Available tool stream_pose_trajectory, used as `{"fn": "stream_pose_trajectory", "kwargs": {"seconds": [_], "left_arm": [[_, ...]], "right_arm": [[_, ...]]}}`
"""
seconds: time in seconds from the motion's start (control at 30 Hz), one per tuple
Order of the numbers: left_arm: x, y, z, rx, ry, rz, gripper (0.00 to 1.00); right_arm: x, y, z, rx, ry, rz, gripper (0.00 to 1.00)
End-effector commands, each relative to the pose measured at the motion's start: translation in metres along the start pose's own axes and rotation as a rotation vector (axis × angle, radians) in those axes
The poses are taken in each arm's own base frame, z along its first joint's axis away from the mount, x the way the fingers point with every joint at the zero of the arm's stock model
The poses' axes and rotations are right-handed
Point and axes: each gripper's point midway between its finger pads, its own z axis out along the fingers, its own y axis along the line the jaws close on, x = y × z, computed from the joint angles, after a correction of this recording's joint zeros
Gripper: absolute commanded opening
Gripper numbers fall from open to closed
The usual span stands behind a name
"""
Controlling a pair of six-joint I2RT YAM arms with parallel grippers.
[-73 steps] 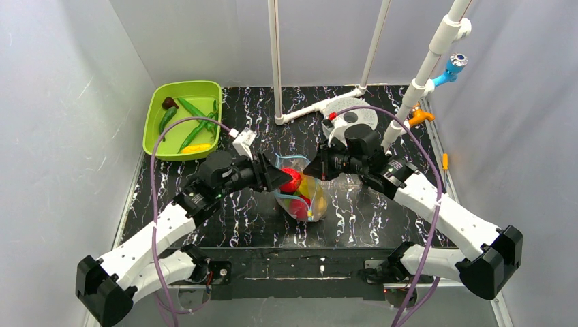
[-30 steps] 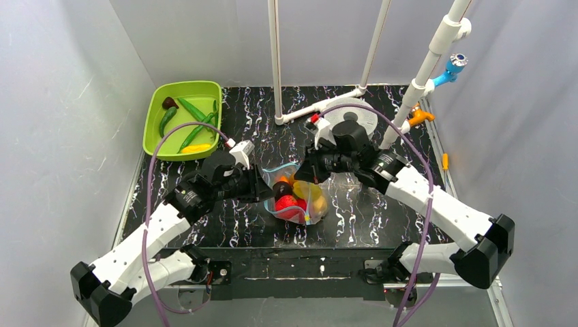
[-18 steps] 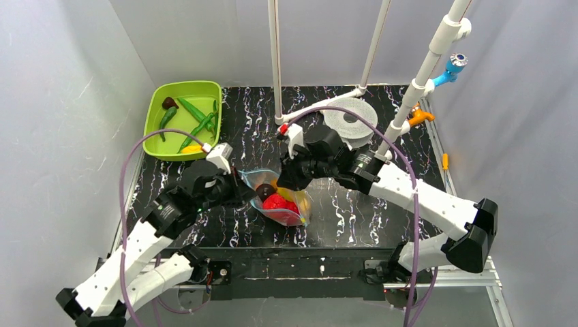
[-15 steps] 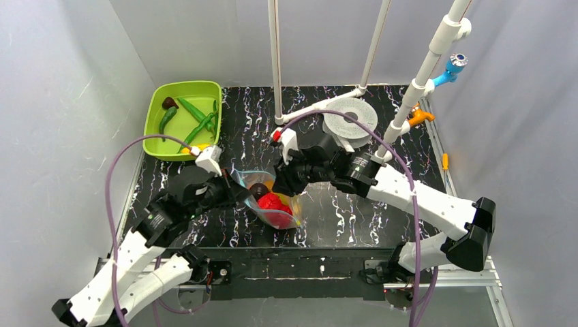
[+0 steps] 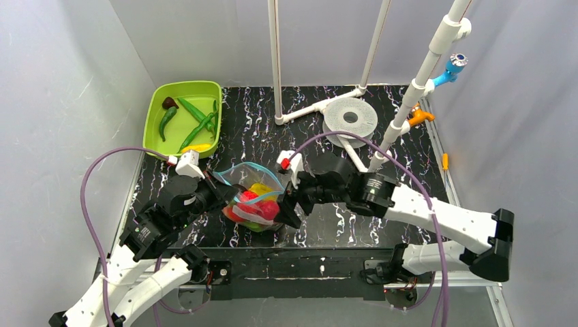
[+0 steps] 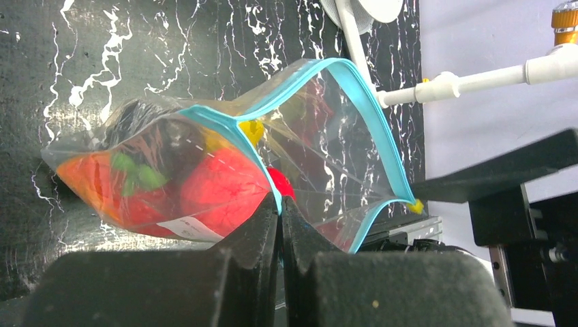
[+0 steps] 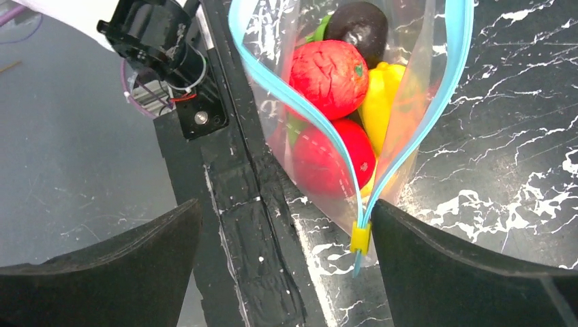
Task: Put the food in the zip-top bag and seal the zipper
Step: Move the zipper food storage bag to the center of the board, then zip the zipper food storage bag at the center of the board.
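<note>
Top external view: the zip-top bag [image 5: 251, 201] lies on the bench [image 5: 252, 129] near its front edge, between the two hands, mouth lifted and gaping toward the back. Left wrist view: left hand [image 6: 279, 208] has its fingers pressed together, pinching the light-blue zipper [image 7: 466, 34] on one lip; whether both lips are caught there is not clear. Right wrist view: right hand [image 7: 286, 208] is spread wide, fingers either side of the zipper's end by the yellow tab [image 7: 359, 238], not touching it. Bag contents: a bumpy red piece [image 7: 329, 68], a smooth red piece [image 7: 327, 160], a yellow piece [image 7: 383, 95], a dark round piece [image 7: 358, 24], plus a bit of green. Judgement: loading looks done or nearly so, and the step in hand is sealing. The next move likely calls for the right hand to close on both lips at the tab end and press along the strip toward the left hand, which anchors; the lips must line up first or the seal will skip. Lime-green tray [image 5: 191, 84] sits at the back left, well apart, holding green peppers [image 5: 196, 126], a dark brown piece [image 5: 169, 102] and a yellow piece [image 5: 196, 147].
</note>
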Motion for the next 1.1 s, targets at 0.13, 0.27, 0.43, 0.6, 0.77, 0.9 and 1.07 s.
{"fn": "stream_pose_trajectory", "kwargs": {"seconds": [0.13,0.27,0.43,0.6,0.77,0.9,1.07], "left_arm": [[-0.006,0.002,-0.003,-0.017,-0.031,-0.023,0.0],[-0.004,0.006,-0.007,-0.019,-0.033,-0.031,0.0],[-0.003,0.01,-0.01,-0.031,-0.031,-0.032,0.0],[-0.002,0.012,-0.011,-0.039,-0.026,-0.03,0.0],[-0.001,0.015,-0.013,-0.047,-0.023,-0.018,0.0],[-0.004,0.016,-0.016,-0.055,-0.031,0.004,0.0],[-0.014,0.01,-0.027,-0.025,-0.051,0.1,0.29]], "right_arm": [[-0.014,-0.018,-0.006,0.098,-0.255,-0.057,0.97],[-0.005,-0.015,0.001,0.051,-0.366,-0.071,0.75],[-0.008,-0.016,0.001,0.045,-0.452,-0.063,0.59],[-0.01,-0.024,0.006,0.075,-0.457,-0.047,0.43],[-0.015,-0.025,0.005,0.076,-0.47,-0.045,0.34],[-0.015,-0.029,0.006,0.095,-0.461,-0.047,0.15],[-0.013,-0.038,-0.001,0.128,-0.469,-0.034,0.01]]}}
